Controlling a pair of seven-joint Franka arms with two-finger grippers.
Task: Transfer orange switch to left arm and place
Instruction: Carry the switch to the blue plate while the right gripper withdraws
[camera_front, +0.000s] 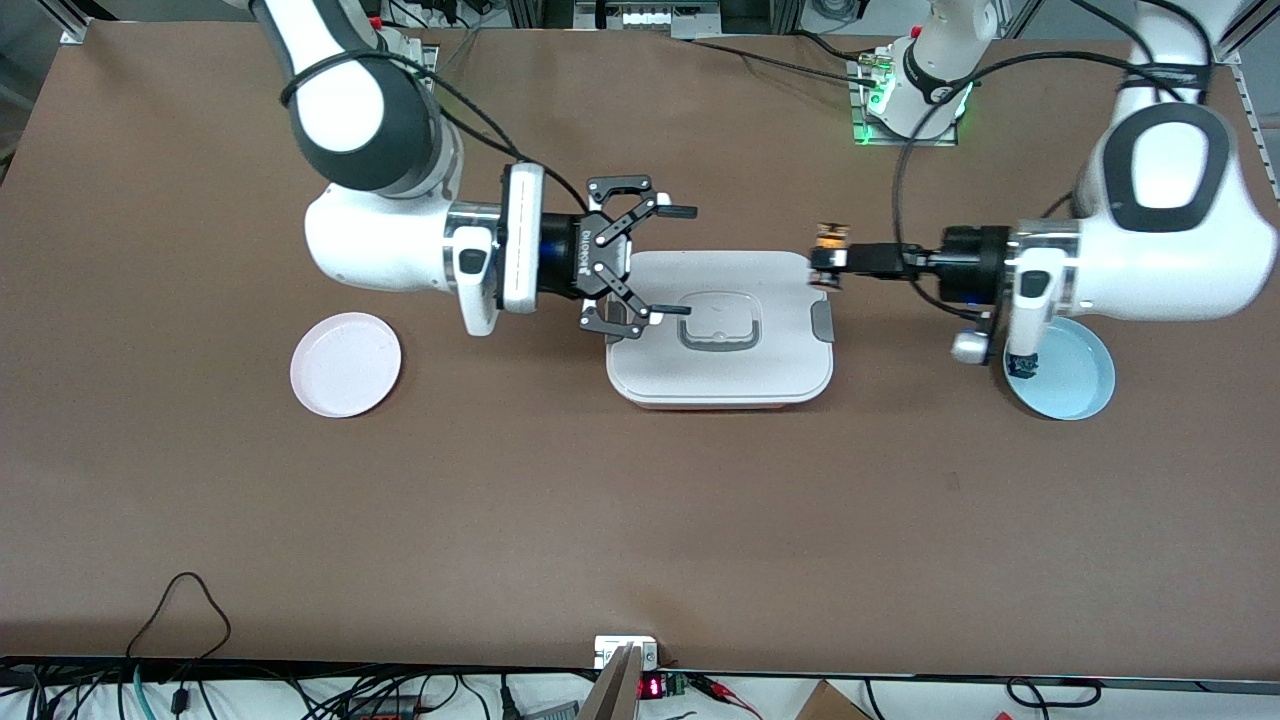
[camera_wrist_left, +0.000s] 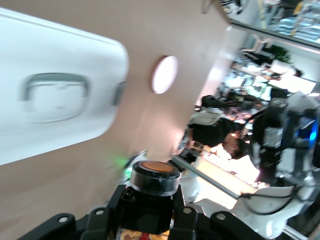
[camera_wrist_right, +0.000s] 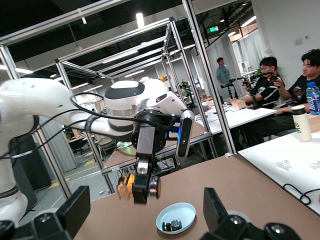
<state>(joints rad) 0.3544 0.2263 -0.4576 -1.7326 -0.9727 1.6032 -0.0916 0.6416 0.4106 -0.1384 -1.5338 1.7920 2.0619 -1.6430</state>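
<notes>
The orange switch (camera_front: 830, 238) is held in the air in my left gripper (camera_front: 825, 268), just off the end of the white box (camera_front: 720, 380) toward the left arm. In the left wrist view the left gripper (camera_wrist_left: 152, 200) is shut on the switch (camera_wrist_left: 155, 180), black round end outward. My right gripper (camera_front: 688, 261) is open and empty over the box's end toward the right arm, facing the left gripper. The right wrist view shows its open fingers (camera_wrist_right: 75, 207) framing the switch (camera_wrist_right: 127, 186) held by the left gripper (camera_wrist_right: 142, 187).
A pink plate (camera_front: 345, 363) lies toward the right arm's end. A light blue plate (camera_front: 1075, 385) lies under the left arm and holds a blue-bodied switch (camera_front: 1022, 365). The box lid has a grey-edged handle (camera_front: 718, 322).
</notes>
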